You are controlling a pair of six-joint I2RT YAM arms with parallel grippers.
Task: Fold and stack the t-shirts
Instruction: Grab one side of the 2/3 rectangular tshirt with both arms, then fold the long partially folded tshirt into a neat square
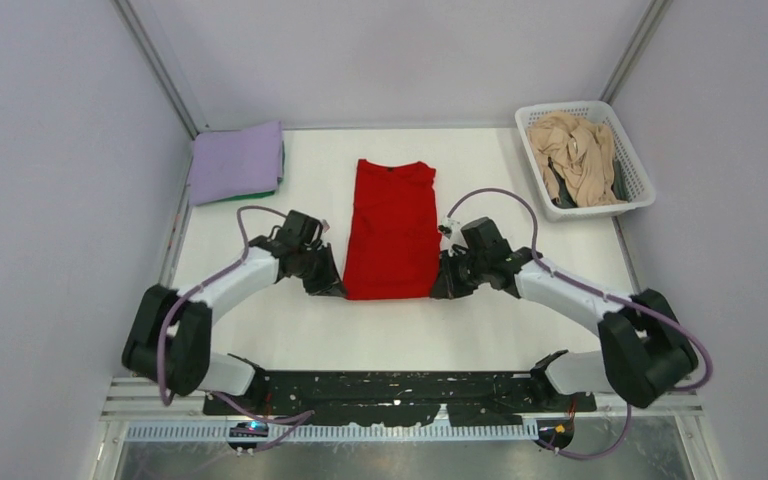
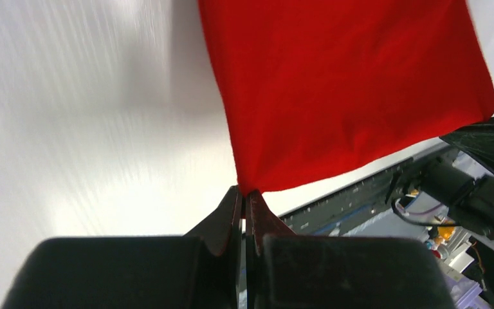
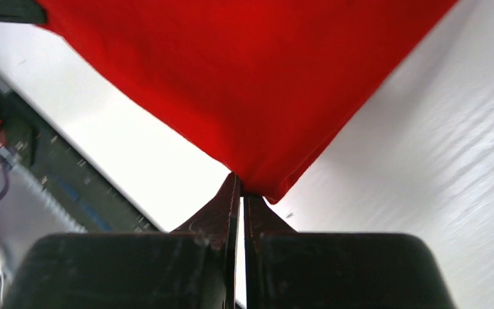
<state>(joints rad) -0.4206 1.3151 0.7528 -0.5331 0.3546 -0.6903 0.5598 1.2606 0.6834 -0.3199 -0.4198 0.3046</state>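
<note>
The red t-shirt (image 1: 392, 230) lies in the middle of the table, folded into a long narrow strip with its collar at the far end. My left gripper (image 1: 334, 287) is shut on its near left corner (image 2: 247, 187). My right gripper (image 1: 440, 288) is shut on its near right corner (image 3: 257, 185). Both wrist views show red cloth (image 2: 347, 84) pinched between the closed fingertips. A folded lavender t-shirt (image 1: 236, 162) rests at the far left on top of a green one (image 1: 278, 180), of which only an edge shows. A beige t-shirt (image 1: 575, 155) is crumpled in the basket.
The white lattice basket (image 1: 640, 185) stands at the far right corner, with some darker cloth under the beige shirt. Grey walls close in the table on three sides. The black base rail (image 1: 400, 390) runs along the near edge.
</note>
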